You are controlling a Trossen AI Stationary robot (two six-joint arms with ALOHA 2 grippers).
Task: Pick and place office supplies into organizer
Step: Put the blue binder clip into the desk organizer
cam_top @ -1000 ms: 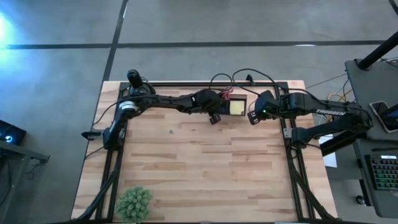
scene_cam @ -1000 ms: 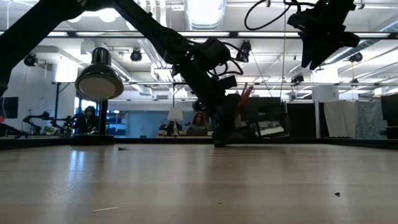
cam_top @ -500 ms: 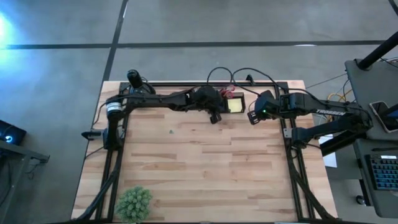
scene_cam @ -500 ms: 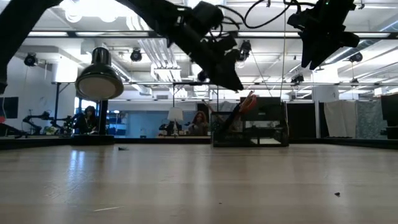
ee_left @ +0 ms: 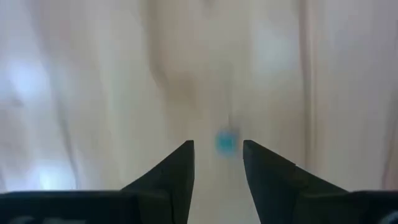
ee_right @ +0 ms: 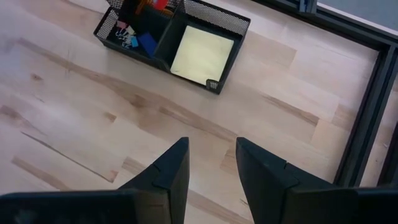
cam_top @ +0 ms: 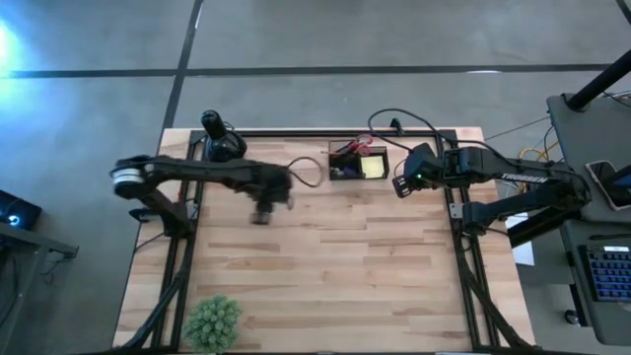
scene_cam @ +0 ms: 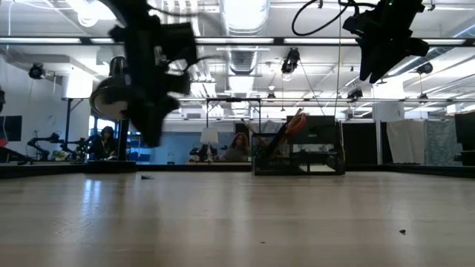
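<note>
The black mesh organizer (cam_top: pixel 360 163) stands at the table's far edge, with a yellow sticky-note pad (ee_right: pixel 202 55) lying flat in one compartment. Red-handled scissors (scene_cam: pixel 297 119) stick up out of another. My left gripper (cam_top: pixel 261 214) hangs open above the bare wood left of the organizer, pointing steeply down. A tiny blue-green piece (ee_left: pixel 225 142) lies on the table just beyond its fingertips (ee_left: pixel 217 144). My right gripper (cam_top: pixel 400 185) waits open in the air right of the organizer, empty (ee_right: pixel 211 142).
A small green plant (cam_top: pixel 212 322) stands at the near left corner. A round black object with a knob (cam_top: pixel 212 123) sits at the far left. Black frame rails (cam_top: pixel 463 227) run along the table's sides. People sit in the room behind (scene_cam: pixel 107 141).
My left gripper has moved away from the organizer and swung quickly toward the table's left, a little toward the near edge, tipping from slanted to steeply down. It now hangs over the tiny piece. The organizer has stayed in place.
</note>
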